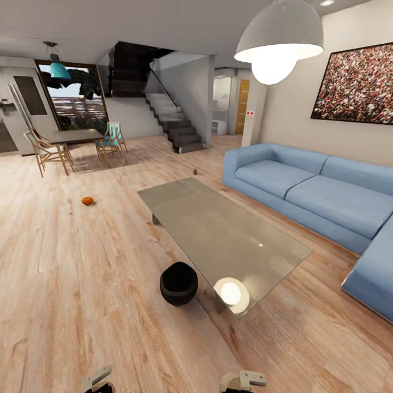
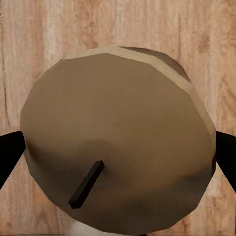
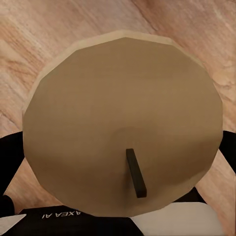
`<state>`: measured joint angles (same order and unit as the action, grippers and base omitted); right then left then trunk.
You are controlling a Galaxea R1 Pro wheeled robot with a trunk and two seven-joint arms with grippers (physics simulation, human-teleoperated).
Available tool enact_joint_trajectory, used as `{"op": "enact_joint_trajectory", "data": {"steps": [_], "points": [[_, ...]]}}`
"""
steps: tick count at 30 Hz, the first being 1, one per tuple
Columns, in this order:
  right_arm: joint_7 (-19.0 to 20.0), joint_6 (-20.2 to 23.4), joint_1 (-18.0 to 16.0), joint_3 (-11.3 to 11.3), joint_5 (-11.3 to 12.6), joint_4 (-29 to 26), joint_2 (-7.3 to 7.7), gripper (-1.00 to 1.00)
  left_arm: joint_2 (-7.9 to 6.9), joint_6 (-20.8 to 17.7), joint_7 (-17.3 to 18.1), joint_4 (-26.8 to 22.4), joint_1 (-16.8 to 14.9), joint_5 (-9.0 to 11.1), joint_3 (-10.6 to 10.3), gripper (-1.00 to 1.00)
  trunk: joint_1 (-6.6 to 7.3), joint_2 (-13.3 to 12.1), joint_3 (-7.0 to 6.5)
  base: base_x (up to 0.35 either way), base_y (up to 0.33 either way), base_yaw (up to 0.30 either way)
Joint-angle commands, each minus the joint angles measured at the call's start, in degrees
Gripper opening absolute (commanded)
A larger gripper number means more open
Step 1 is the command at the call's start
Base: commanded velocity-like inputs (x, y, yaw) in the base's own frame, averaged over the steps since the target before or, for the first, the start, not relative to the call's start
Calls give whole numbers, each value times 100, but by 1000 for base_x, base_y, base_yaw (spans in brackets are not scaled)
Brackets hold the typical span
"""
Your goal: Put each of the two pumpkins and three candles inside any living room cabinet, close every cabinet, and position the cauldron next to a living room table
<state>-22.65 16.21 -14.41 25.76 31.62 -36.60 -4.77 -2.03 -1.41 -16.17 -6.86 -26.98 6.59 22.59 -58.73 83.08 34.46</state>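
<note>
Here, candle [image 2: 118,147] in each end effector [image 2: 118,152].

A tan candle [image 2: 118,147] sits in each gripper, second candle [image 3: 123,128]; orange pumpkin [image 1: 87,201] lies on floor.

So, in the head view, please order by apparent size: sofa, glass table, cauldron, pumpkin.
1. Sofa
2. Glass table
3. Cauldron
4. Pumpkin, though it is farther away than the cauldron
</note>
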Motion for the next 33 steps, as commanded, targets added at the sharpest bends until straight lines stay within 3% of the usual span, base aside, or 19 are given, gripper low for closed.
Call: {"op": "enact_joint_trajectory", "data": {"steps": [1,6,13,33], "points": [[-1,3,0,-1,-7,2,-12,-100,0,0,-2,0,0,0,0,-100,0,0,0,-86,-230,267],[-71,5,0,-1,-6,0,-55,-100,0,0,-1,0,0,0,7,-100,0,0,0,-220,-187,110],[-538,3,0,5,2,4,-160,-100,-5,8,8,0,0,7,16,-100,0,0,11,-133,-62,201],[-583,-4,0,8,2,4,-182,-100,-8,1,14,0,0,9,18,-100,0,0,61,-2,-1,271]]}}
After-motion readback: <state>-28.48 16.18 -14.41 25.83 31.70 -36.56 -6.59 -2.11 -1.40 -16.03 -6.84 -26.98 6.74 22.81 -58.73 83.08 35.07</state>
